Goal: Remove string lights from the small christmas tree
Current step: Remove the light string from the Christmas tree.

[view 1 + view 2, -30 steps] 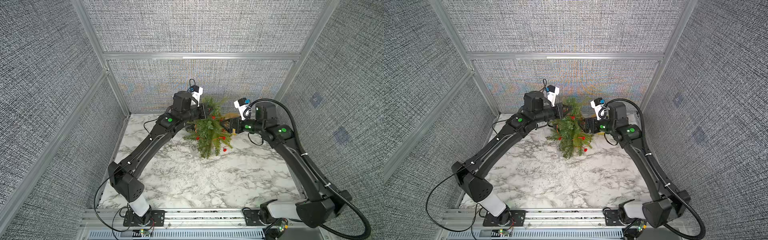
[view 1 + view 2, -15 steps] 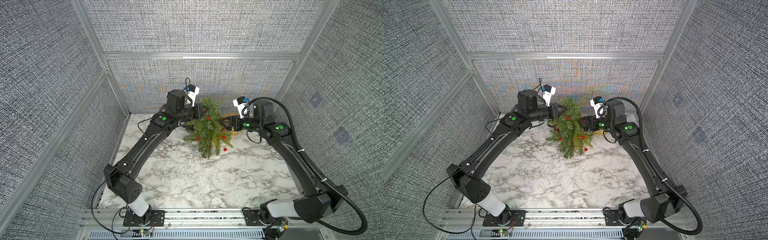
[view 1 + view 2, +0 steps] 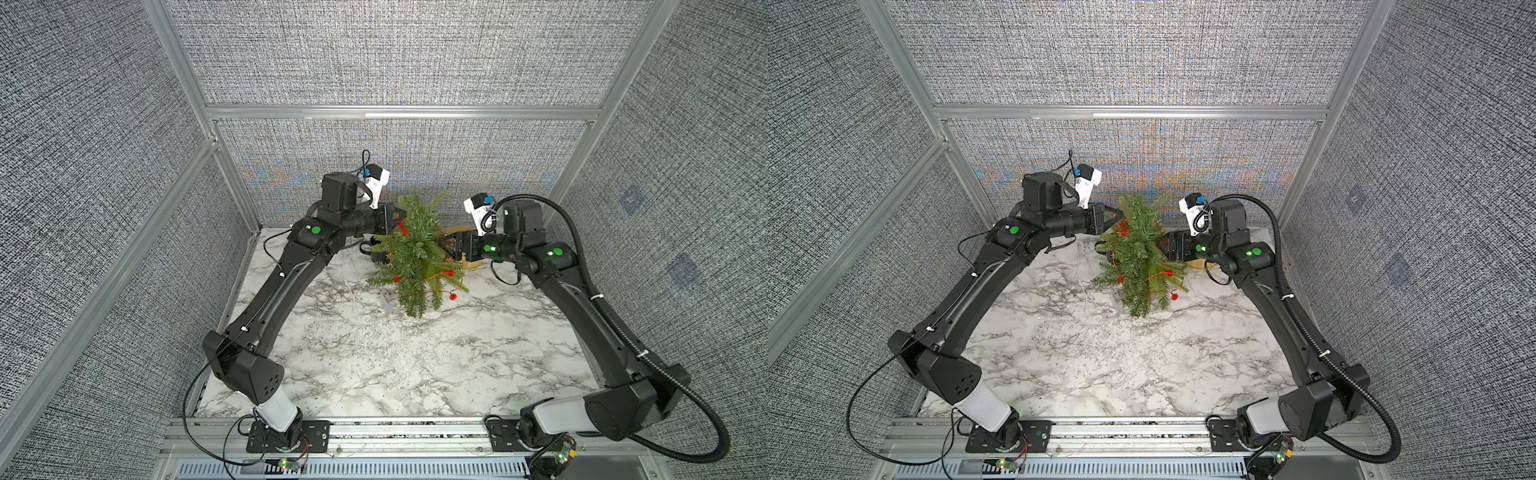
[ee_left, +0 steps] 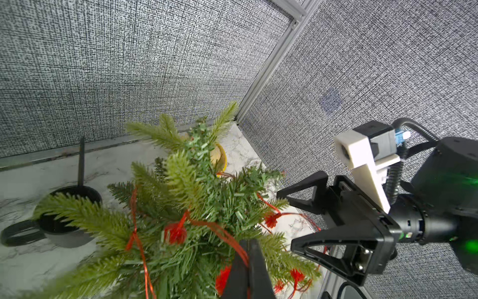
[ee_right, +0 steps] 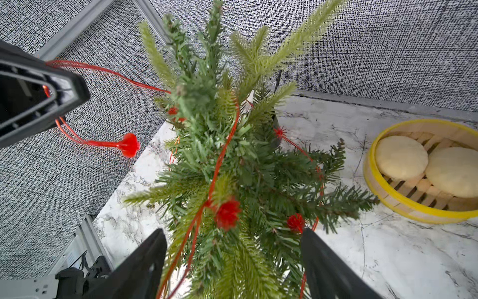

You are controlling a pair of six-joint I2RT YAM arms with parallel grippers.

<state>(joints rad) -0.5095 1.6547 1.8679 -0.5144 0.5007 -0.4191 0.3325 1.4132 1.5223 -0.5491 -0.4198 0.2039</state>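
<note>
The small christmas tree [image 3: 415, 257] [image 3: 1138, 259] stands at the back of the marble table, its needles filling both wrist views [image 5: 232, 160] [image 4: 186, 186]. The string lights [image 5: 129, 145] are a red wire with small red bulbs wound through the branches [image 4: 176, 233] [image 3: 452, 296]. My left gripper [image 4: 248, 248] [image 3: 397, 216] [image 3: 1119, 214] is shut on the red wire near the treetop, and a loop with one bulb hangs from it. On the tree's other side my right gripper [image 5: 232, 235] [image 3: 451, 249] stands open, lower branches and wire between its fingers.
A black mug [image 4: 64, 227] with a black stick in it stands behind the tree on the left arm's side. A yellow-rimmed bamboo steamer [image 5: 388, 202] holding two buns sits under the right arm. A small pale box [image 3: 386, 297] lies on the marble by the tree.
My left arm has drawn back to the left, pulling the pinched wire away from the treetop. The right gripper's jaws have narrowed a little around the branches.
</note>
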